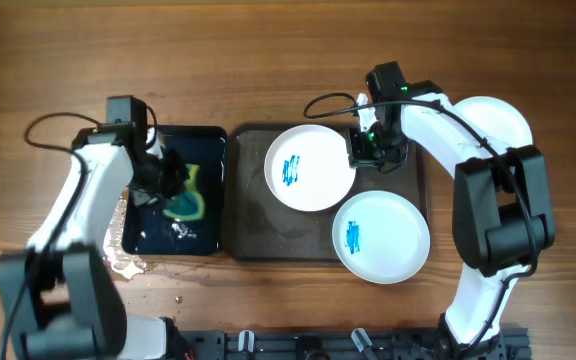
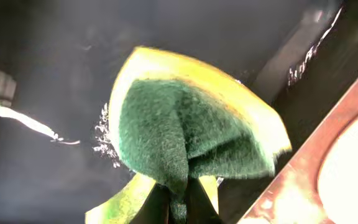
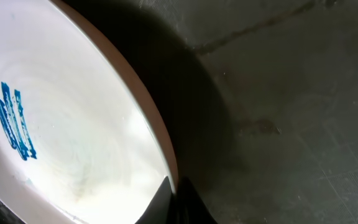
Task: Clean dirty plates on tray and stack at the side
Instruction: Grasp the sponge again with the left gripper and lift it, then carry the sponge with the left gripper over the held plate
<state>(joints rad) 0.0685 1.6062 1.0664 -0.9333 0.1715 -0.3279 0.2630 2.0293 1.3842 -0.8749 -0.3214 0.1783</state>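
Two white plates lie on the dark grey tray point(image 1: 253, 225). The far plate point(image 1: 308, 168) has a blue smear left of centre; its rim is tilted up in the right wrist view point(image 3: 73, 137). My right gripper point(image 1: 360, 150) is shut on that plate's right rim point(image 3: 174, 186). The near plate point(image 1: 381, 238) has a blue smear and overhangs the tray's front right corner. A third white plate point(image 1: 498, 120) lies on the table at the far right, partly hidden by my right arm. My left gripper point(image 1: 171, 180) is shut on a yellow and green sponge point(image 2: 191, 130) over the black tray.
The smaller glossy black tray point(image 1: 148, 235) holds water and sits left of the grey tray. Water is spilled on the wooden table point(image 1: 118, 265) by its near left corner. Cables run behind both arms.
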